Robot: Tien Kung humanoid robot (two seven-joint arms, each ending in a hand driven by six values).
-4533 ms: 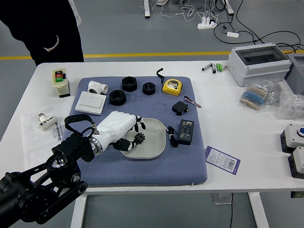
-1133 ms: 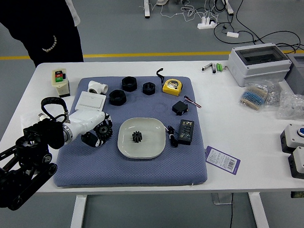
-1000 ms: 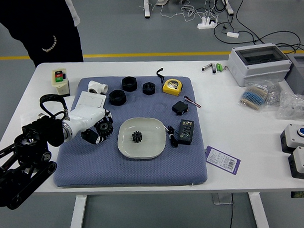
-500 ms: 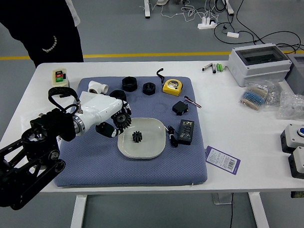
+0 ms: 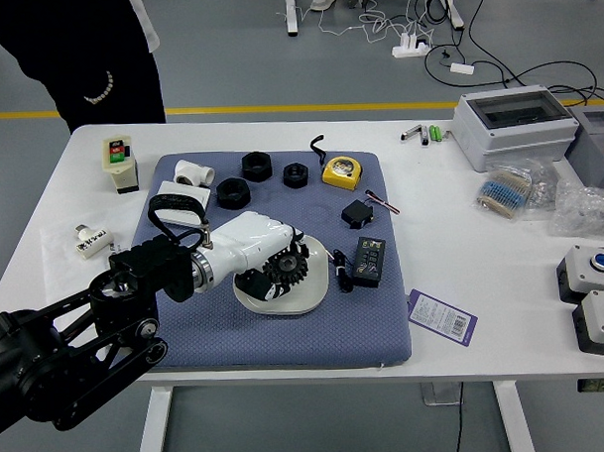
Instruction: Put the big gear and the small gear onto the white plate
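No lettering can be read on anything.

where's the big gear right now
In the head view, the big gear is in the left robot hand, over the white plate, a little left of the picture's centre, with the small black cable just to its right.

Plain blue-grey mat [image 5: 286,348].

Floor [image 5: 236,50]: grey, crossed behind the table by a yellow stripe [image 5: 278,108]
Table [image 5: 464,310]: white, rectangular, on pale legs [image 5: 155,429]
Far floor: strewn with black and white cables [image 5: 487,53] around a white power strip [image 5: 411,48], near white furniture legs [image 5: 292,13]
Light: even, diffuse
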